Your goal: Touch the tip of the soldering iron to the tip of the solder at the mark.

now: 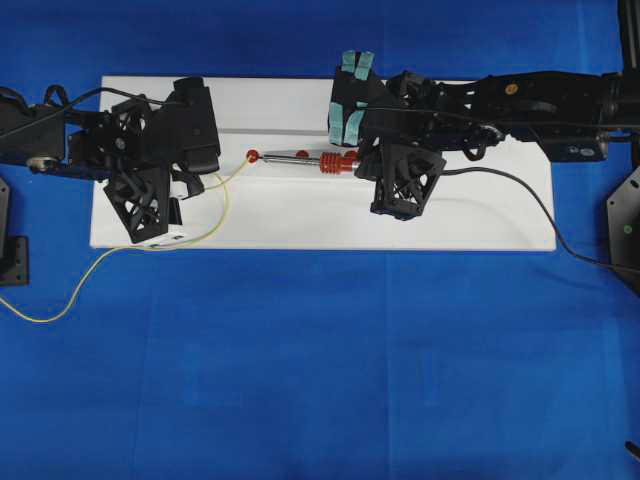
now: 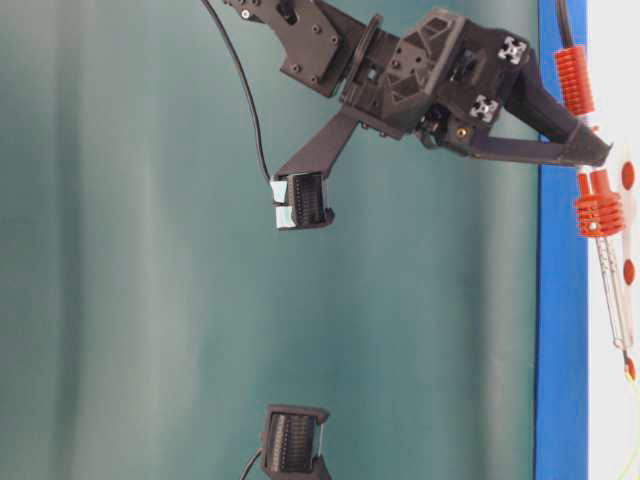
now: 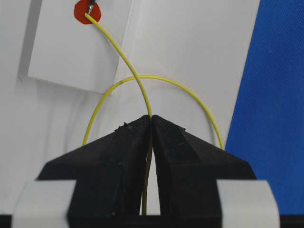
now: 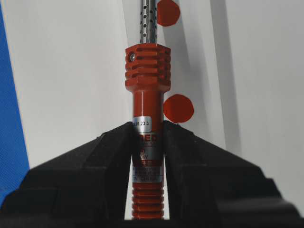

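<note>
With left fingers [image 3: 151, 142] clenched on the solder [image 3: 124, 59] and right fingers [image 4: 148, 156] grasping the soldering iron [image 4: 147, 95], both tips meet on the red mark [image 3: 87, 12], so the task looks essentially done.

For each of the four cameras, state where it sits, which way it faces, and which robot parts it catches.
Overhead: above, facing down on the white board; both arms.
Table-level: low, side-on; right gripper holding the soldering iron.
Left wrist: behind the left gripper, along the solder to the red mark.
Right wrist: behind the fingers, along the iron.
Shared: iron tip on that mark.
</note>
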